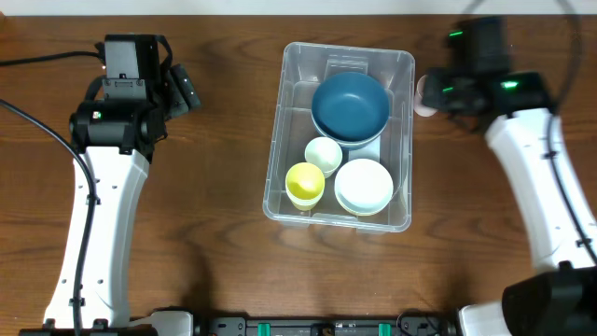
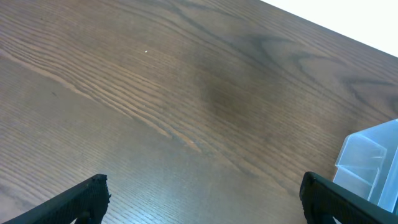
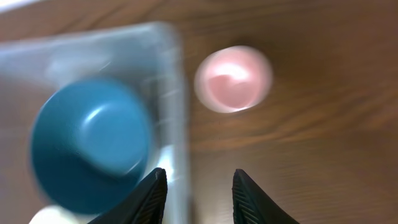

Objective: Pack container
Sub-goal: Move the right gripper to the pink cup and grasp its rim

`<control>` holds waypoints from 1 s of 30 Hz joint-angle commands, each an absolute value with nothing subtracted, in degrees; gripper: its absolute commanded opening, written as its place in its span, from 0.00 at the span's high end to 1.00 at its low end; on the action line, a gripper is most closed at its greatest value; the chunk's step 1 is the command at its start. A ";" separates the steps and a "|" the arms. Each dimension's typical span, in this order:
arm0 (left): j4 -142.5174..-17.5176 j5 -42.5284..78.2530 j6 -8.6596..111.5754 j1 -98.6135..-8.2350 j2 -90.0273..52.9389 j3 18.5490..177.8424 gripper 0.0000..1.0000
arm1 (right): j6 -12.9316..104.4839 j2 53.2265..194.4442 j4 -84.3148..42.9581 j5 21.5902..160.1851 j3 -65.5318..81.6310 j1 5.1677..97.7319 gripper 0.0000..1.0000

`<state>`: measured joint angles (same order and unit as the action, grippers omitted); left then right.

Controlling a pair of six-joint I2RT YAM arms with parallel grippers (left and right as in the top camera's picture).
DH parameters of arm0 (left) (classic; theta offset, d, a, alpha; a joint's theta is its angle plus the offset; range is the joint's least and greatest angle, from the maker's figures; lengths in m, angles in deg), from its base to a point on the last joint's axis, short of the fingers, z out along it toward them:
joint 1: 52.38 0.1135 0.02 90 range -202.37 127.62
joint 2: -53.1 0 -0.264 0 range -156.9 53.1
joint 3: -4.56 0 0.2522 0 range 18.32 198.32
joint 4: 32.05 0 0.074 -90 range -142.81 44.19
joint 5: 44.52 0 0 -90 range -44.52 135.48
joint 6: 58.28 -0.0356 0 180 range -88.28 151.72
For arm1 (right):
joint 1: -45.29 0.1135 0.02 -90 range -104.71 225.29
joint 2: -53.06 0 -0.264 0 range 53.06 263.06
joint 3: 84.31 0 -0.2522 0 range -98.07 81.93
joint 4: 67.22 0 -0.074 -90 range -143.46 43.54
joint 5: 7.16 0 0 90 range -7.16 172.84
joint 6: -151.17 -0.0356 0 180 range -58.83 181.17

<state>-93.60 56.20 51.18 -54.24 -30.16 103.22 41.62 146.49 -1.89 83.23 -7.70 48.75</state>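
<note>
The container (image 1: 278, 149) sat in the middle of the table (image 1: 205, 215), between the two arms. At its near end lay a white bowl (image 1: 364, 185) and a yellow cup (image 1: 304, 182), then a small pale cup (image 1: 324, 154), with a blue bowl (image 1: 350, 105) at the far end. A pink cup (image 3: 233, 78) stood on the table just outside the far right wall. The right gripper (image 3: 200, 193) hovered over that wall, fingers parted, grasping nothing. The left gripper (image 2: 205, 198), spread wide and empty, hung over wood well left of the container.
</note>
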 commanded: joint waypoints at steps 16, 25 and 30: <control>-93.75 56.68 51.05 -54.00 -30.38 103.83 0.02 | 46.02 163.08 -12.73 95.14 -8.27 38.04 0.43; -93.75 56.68 51.05 -54.00 -30.38 103.83 0.02 | 46.02 170.86 -17.17 98.22 -8.27 38.28 0.39; -93.75 56.68 51.05 -54.00 -30.38 103.83 0.02 | 46.02 172.67 -19.53 98.96 -8.27 38.67 0.53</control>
